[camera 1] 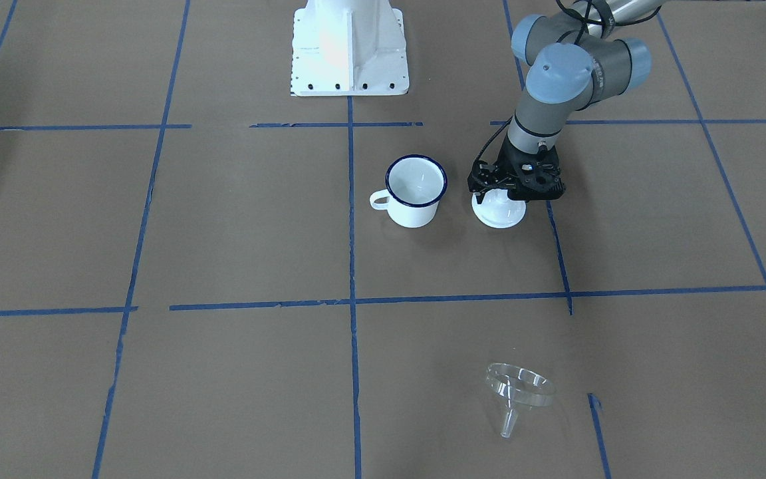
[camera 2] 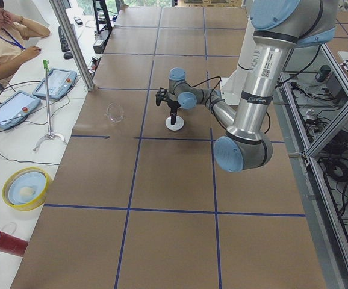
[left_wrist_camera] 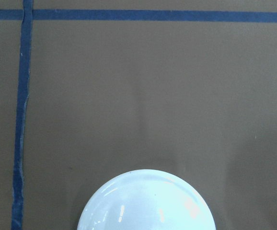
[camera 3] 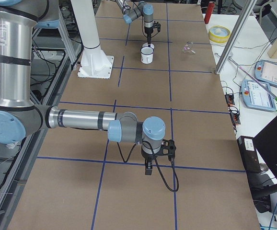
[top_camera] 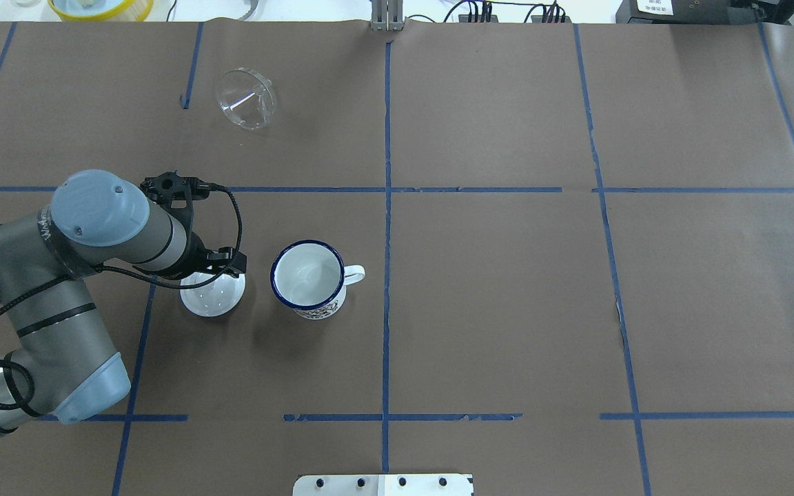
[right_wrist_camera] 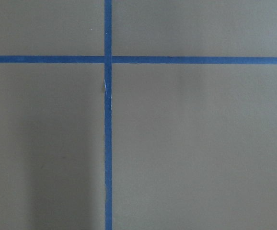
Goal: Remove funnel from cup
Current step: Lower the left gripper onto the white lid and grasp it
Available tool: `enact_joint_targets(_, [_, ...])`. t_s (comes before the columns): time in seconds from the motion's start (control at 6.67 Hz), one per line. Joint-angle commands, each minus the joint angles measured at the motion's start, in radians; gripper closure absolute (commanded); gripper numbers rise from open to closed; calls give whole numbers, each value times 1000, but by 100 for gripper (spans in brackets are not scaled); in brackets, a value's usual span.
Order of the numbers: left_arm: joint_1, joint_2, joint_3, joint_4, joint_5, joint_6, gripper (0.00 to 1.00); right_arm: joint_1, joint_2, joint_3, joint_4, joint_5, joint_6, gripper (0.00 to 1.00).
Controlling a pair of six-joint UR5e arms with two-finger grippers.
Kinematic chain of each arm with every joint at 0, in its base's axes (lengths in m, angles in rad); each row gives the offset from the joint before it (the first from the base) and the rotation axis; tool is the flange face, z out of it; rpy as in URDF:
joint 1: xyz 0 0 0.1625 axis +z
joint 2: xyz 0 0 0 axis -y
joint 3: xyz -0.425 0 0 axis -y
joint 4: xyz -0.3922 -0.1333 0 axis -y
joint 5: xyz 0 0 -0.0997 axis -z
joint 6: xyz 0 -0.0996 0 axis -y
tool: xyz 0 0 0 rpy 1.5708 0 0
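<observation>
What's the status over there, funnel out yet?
Left gripper over white lid, jaws unclear; right gripper off aside, unclear. Funnel out, lying on table. Cup empty, lid beside it.

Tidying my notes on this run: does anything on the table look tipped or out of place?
The clear funnel lies tipped on its side, alone on the operators' side, well away from the cup, which stands upright and empty. Nothing looks spilled or broken.
</observation>
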Motion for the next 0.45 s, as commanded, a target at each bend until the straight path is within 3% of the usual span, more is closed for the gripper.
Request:
enact_joint_targets(0.0, [3,0,0,4,0,0,0,0,0,0,0,0,0,0])
enact_joint_targets(0.3, [3,0,0,7,2,-3,5,0,0,0,0,0,0,0])
